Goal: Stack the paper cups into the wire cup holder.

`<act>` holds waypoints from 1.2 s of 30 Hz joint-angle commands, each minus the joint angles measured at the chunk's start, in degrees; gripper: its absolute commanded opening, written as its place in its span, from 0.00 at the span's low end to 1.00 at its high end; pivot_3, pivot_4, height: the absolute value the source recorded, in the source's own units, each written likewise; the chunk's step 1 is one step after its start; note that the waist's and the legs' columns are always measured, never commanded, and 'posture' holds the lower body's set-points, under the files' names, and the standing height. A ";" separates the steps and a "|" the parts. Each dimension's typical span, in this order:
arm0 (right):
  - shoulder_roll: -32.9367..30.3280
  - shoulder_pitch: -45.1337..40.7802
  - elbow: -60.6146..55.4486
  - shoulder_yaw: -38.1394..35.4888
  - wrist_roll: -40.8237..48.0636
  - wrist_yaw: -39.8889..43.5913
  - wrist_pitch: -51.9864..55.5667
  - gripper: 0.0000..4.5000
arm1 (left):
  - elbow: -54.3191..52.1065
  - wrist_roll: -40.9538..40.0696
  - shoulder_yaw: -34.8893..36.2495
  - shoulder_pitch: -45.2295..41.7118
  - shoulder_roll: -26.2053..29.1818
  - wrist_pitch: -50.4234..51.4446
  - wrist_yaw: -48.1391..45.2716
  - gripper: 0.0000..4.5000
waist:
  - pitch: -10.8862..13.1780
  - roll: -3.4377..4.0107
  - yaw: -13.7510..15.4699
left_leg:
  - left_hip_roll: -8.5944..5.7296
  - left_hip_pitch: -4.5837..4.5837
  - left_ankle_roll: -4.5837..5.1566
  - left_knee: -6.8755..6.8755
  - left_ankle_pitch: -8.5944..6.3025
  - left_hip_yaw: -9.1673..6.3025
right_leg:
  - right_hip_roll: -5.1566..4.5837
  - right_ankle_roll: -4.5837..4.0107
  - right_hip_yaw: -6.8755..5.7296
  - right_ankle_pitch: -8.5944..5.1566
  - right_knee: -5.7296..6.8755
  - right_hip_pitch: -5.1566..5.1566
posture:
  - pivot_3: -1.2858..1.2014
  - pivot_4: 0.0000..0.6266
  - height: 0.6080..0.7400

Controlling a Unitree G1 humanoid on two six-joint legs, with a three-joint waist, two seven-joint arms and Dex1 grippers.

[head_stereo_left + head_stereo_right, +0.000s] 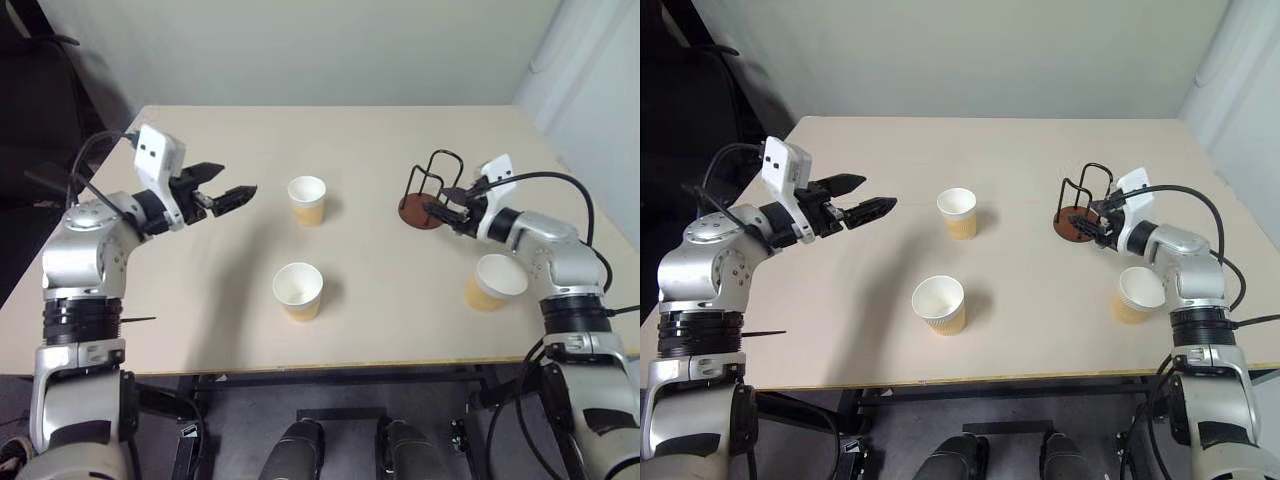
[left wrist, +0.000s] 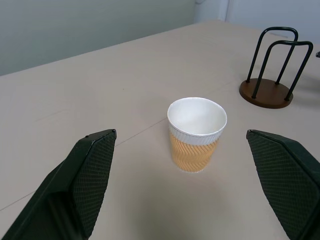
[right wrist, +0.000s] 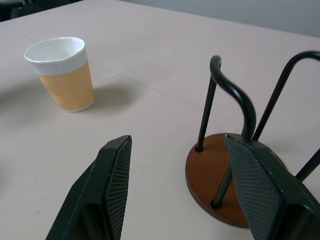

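Three paper cups stand upright on the table: one at mid-table [image 1: 307, 200], one nearer the front [image 1: 298, 290], and one at the front right [image 1: 495, 280] beside my right forearm. The wire cup holder [image 1: 428, 195] stands right of centre and holds nothing. My left gripper [image 1: 238, 178] hovers open to the left of the mid-table cup [image 2: 196, 132], pointing at it with a gap between. My right gripper [image 1: 440, 202] is part open above the table at the holder. One wire loop rises between its fingers, and I cannot tell whether they touch it.
The beige table [image 1: 380, 330] has its front edge close below the nearest cups. A pale wall runs behind the far edge, and the floor to the left is dark. Open tabletop lies between the mid-table cup and the holder.
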 commanded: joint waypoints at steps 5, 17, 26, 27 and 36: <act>-1.37 1.39 -2.80 -2.90 0.85 -1.28 -1.24 0.66 | 0.59 0.31 -0.36 -3.62 1.17 -1.07 -2.44 0.99 | 0.00 0.00 -0.10 | 0.01 0.01 -0.05 0.00 -0.02 0.00 | 0.01 -0.01 0.02 0.01 0.01 0.00 | 0.52 0.24 1.00; -4.11 4.82 -6.95 -5.01 1.42 -1.52 1.04 0.66 | 5.50 1.31 -3.20 -9.27 -1.77 -3.43 -4.99 0.99 | 0.00 0.00 0.04 | 0.04 0.03 -0.08 0.00 0.00 -0.02 | 0.05 -0.04 0.03 0.02 0.01 0.01 | 0.52 0.24 1.00; -4.55 3.31 -5.72 -5.18 -0.39 -5.18 1.45 0.66 | 13.50 3.58 -5.64 -13.54 -6.20 -8.86 -7.34 0.99 | 0.00 -0.01 -0.13 | 0.05 0.03 0.12 0.02 0.14 -0.01 | 0.06 -0.01 0.05 0.04 0.03 0.01 | 0.52 0.24 1.00; -3.81 2.72 -5.44 -4.66 -0.60 -5.80 1.33 0.66 | 13.73 3.31 -5.28 -13.34 -6.15 -9.03 -7.66 0.99 | 0.00 -0.01 -0.24 | 0.05 0.05 0.25 0.02 0.21 -0.01 | 0.06 -0.01 0.06 0.04 0.03 0.01 | 0.52 0.24 1.00; -2.74 -4.16 2.10 -2.13 -2.16 -3.75 -1.68 0.66 | 11.28 2.21 -3.59 -11.64 -6.73 -9.13 -6.29 0.99 | 0.00 -0.01 -0.60 | 0.05 -0.01 0.40 0.00 0.29 -0.01 | 0.09 0.04 0.08 0.07 -0.02 -0.03 | 0.52 0.24 1.00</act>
